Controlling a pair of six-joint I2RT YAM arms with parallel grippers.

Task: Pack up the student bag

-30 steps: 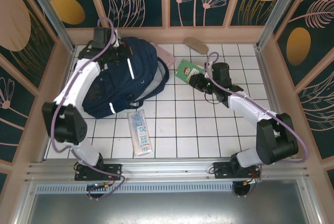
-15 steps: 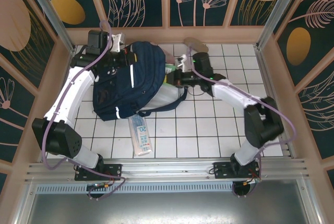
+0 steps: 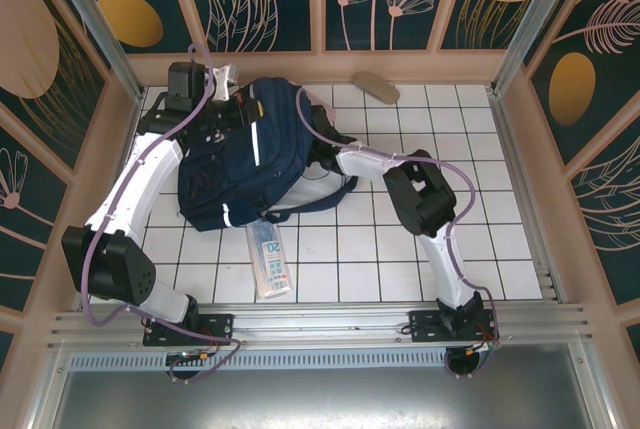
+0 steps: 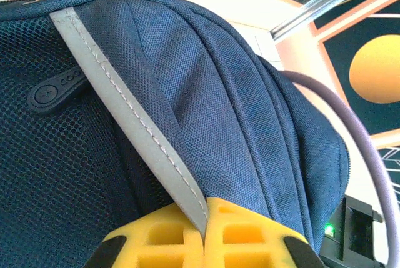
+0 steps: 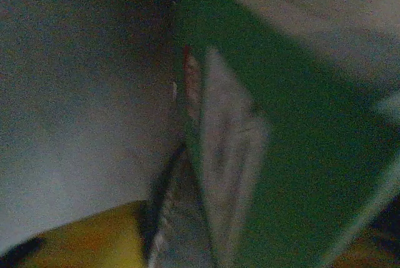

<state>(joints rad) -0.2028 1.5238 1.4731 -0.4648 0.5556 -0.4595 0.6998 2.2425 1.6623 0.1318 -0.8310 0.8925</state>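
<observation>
Over at the far left of the white tiled surface (image 3: 400, 249), your left gripper (image 4: 203, 243) is pinching fully closed on the grey reflective stripe (image 4: 125, 124) of the student bag (image 3: 245, 164). Your right gripper (image 5: 225, 246) is sitting inside the bag's dark opening with a green packet (image 5: 294, 137) close against it, but the blur means you cannot tell how far open it is. A clear pouch (image 3: 268, 257) is lying just beside the bag's near edge.

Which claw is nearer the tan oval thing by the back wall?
Right. Right claw is in the backpack opening, on the side toward the tan oval; left claw clamps its opposite side.
</observation>
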